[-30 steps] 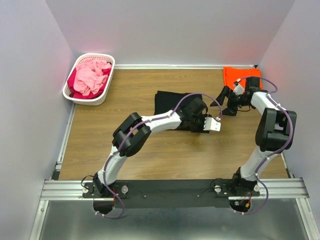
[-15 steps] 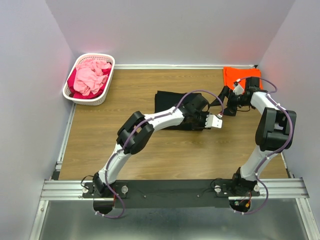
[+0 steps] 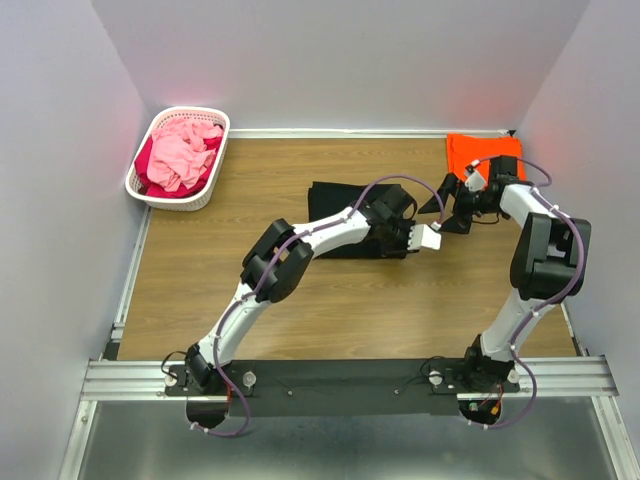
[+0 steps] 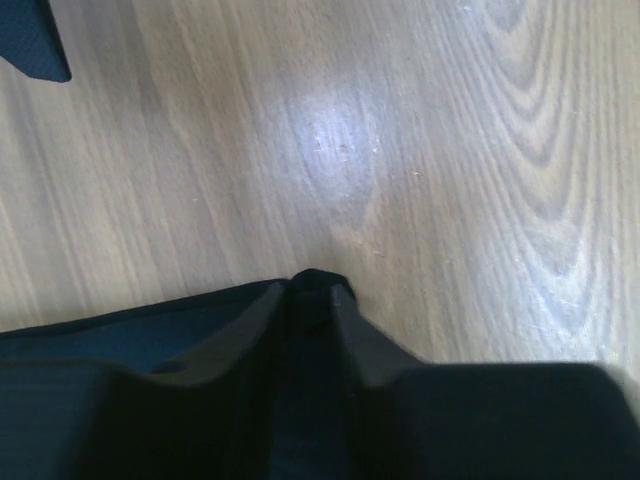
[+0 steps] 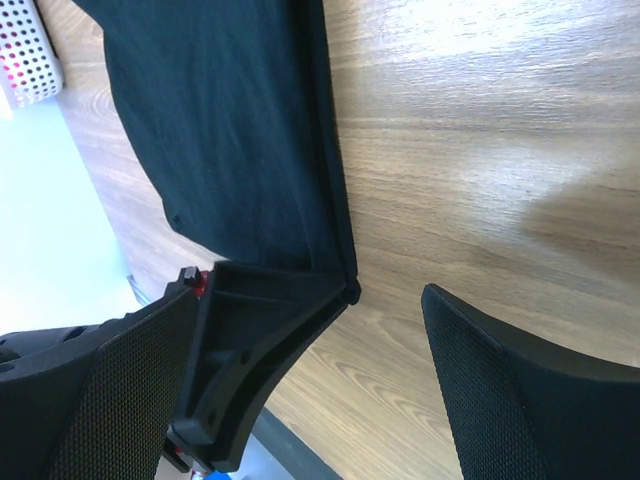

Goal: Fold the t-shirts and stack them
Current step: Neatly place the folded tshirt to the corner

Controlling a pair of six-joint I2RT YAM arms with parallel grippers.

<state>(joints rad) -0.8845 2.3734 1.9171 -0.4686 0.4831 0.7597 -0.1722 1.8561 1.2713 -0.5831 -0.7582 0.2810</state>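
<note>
Left wrist view shows the left tool (image 4: 312,287) pressed together on a small pinch of the black t-shirt (image 3: 335,215), at the shirt's edge nearest the right side of the table (image 3: 200,290). The shirt lies flat mid-table, a little toward the far edge. It looks soft, light and limp, so it will likely sag and drag wherever it is not held. Corners and hems seem the best places to grip, one per tool. The right tool (image 5: 388,295) is spread wide with nothing between its fingers, both clear of the shirt. The orange t-shirt (image 3: 478,152) sits in the far right corner. At the far left corner, the white basket (image 3: 172,201) holds crumpled pink and red cloth (image 3: 180,155).
</note>
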